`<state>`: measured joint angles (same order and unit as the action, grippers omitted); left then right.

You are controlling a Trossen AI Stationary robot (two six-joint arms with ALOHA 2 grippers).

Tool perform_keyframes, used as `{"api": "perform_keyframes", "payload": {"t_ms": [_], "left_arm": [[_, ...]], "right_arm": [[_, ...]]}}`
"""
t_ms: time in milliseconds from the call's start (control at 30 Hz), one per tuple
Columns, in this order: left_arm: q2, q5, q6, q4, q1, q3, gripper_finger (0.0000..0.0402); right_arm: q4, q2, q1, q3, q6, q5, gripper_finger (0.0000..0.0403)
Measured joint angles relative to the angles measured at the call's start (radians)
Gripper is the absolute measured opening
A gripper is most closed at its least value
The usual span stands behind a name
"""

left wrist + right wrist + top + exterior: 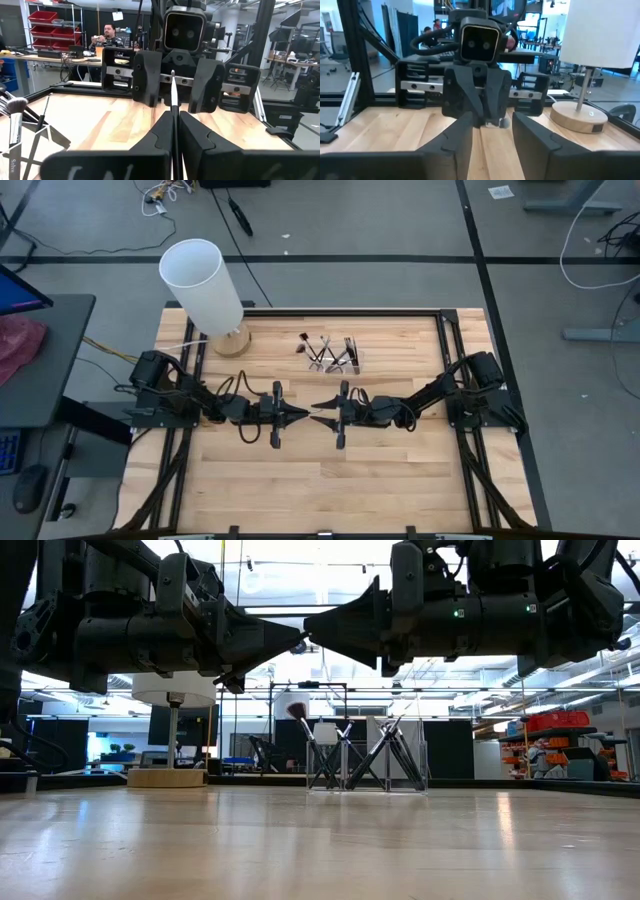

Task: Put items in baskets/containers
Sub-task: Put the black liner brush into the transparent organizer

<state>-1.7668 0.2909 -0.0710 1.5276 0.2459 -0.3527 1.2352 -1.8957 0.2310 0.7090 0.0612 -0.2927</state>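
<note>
The left gripper pinches a thin brush at mid-table, tip to tip with the right gripper, whose fingers stand spread. For a clean handover, I judge the right should close squarely on the shaft before the left lets go. The clear holder with the other brushes stands at the table's far side.

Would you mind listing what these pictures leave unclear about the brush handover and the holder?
- Brush in the shut left tool: its handle end shows in no view.
- Right tool: open, but contact with the brush is undecidable.
- Clear holder: high view too small to count its brushes; low view overlaps them.
</note>
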Motion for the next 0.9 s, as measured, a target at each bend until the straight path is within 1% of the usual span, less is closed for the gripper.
{"api": "perform_keyframes", "payload": {"t_ms": [133,400,467,600,700,800,900], "left_arm": [[0.000,0.001,-0.001,0.000,0.000,0.000,0.0021],[0.000,0.000,-0.002,0.000,0.000,0.000,0.0025],[0.001,-0.003,-0.002,-0.004,0.001,0.000,0.0025],[0.002,0.000,-0.003,-0.011,0.001,0.000,0.0025],[0.002,0.000,-0.003,-0.018,0.001,0.000,0.0028],[0.002,0.003,-0.004,-0.049,0.000,-0.001,0.0044],[0.002,0.008,-0.005,-0.084,0.000,0.000,0.0072]], "right_arm": [[0.000,0.000,0.000,0.000,0.000,0.022,0.0108],[0.000,0.000,0.000,0.000,0.001,0.025,0.0015],[-0.001,0.000,0.001,0.000,0.004,0.024,0.0010],[-0.004,0.000,0.000,0.000,0.000,0.024,0.0019],[-0.006,0.000,0.000,0.000,0.000,0.024,0.0012],[-0.031,0.000,0.000,0.000,0.001,0.023,0.0006],[-0.090,0.019,0.000,0.000,-0.022,0.007,0.0006]]}}
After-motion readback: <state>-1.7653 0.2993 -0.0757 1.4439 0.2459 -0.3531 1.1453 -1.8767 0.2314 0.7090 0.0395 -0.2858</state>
